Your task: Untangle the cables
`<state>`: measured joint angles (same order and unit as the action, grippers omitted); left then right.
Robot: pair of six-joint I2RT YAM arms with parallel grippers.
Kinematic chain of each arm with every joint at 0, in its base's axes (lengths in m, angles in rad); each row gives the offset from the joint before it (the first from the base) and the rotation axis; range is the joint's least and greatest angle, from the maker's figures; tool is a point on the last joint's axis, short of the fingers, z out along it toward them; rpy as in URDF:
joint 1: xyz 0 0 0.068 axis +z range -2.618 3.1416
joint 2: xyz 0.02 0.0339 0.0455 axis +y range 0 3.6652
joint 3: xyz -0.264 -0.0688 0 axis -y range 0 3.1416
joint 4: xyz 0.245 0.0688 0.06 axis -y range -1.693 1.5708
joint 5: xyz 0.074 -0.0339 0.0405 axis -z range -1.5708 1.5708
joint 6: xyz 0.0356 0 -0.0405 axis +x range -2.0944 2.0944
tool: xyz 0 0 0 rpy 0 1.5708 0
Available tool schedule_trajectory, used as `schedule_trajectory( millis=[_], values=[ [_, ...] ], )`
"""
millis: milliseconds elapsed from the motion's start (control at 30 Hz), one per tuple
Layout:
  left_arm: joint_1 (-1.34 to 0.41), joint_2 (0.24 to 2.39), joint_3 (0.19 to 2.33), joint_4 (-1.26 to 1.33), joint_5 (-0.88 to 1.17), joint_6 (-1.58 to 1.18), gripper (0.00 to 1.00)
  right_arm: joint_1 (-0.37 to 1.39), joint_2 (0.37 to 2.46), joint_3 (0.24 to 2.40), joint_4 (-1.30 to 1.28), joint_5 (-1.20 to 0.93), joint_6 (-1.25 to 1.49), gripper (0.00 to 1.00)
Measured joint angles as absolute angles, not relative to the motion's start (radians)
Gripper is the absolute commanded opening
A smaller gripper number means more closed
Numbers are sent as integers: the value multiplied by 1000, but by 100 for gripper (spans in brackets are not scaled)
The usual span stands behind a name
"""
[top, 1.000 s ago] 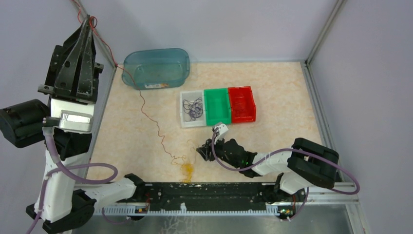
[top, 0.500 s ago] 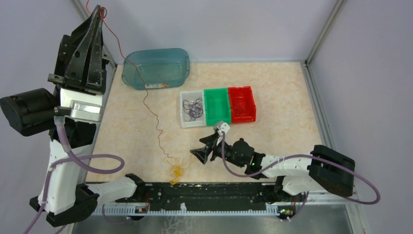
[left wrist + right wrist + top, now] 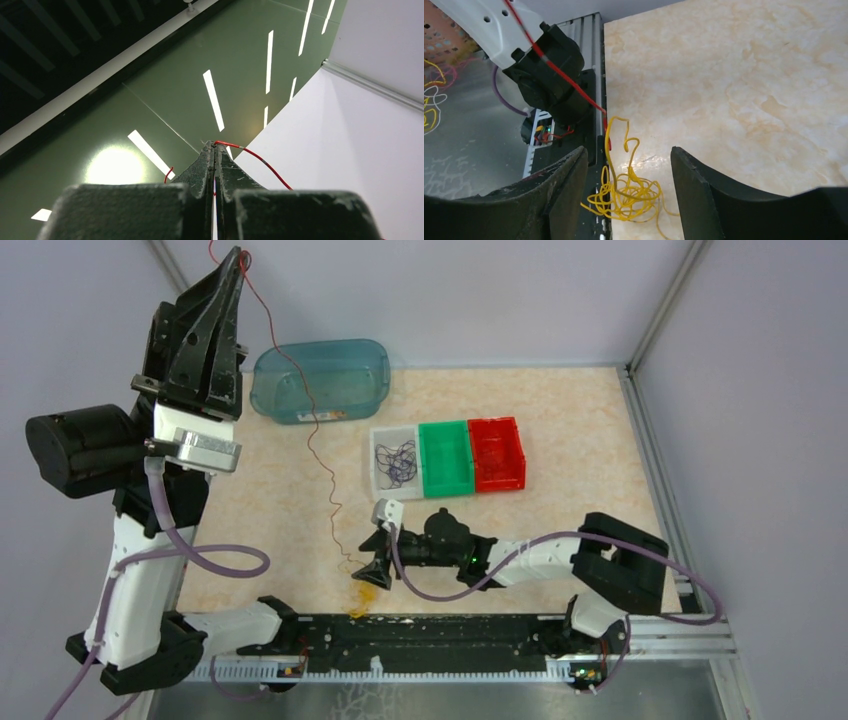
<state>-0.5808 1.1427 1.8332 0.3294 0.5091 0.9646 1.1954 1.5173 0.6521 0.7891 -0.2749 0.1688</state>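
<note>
The yellow cable [image 3: 626,192] hangs clumped in the air, and the right gripper [image 3: 629,155] hangs open just above that clump, holding nothing. From the clump the red cable [image 3: 318,455] climbs to the left gripper [image 3: 215,150], clenched on it. Farther beyond, the purple cable [image 3: 396,462] sits in a white bin [image 3: 380,485].

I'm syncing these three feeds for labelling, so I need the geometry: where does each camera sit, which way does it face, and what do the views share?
Top external: fixed high behind the robot, looking down on the table; shows the left end effector held high and the right end effector low over the yellow cable clump.
Left wrist: on the left arm, facing up at ceiling lights; its shut end effector pinches the red cable.
Right wrist: faces the table's near edge; its open end effector flanks the yellow cable clump.
Shared: the red cable shows in all three.
</note>
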Motion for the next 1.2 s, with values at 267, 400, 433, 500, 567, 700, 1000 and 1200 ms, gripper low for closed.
schedule_trajectory(
  millis=[267,400,433,500,567,700,1000,1200],
  values=[
    [-581,1144,1838,324,517,976,0,1195,1606,702,693,-253,151,0],
    [-581,1147,1840,327,519,981,0,1179,1605,701,656,-155,147,0],
    [-581,1150,1844,330,518,981,0,1170,1605,699,647,-134,150,0],
    [-581,1164,1867,341,515,968,0,1139,1597,679,645,-87,161,0],
    [-581,1184,1901,350,503,953,0,1106,1584,641,641,-30,170,0],
    [-581,1252,2028,383,450,917,0,1076,1581,554,630,82,197,0],
    [-581,1258,2037,364,431,875,0,1076,1518,398,682,154,282,53],
    [-581,1196,1855,294,450,835,0,1076,1199,395,646,160,298,99]
  ],
)
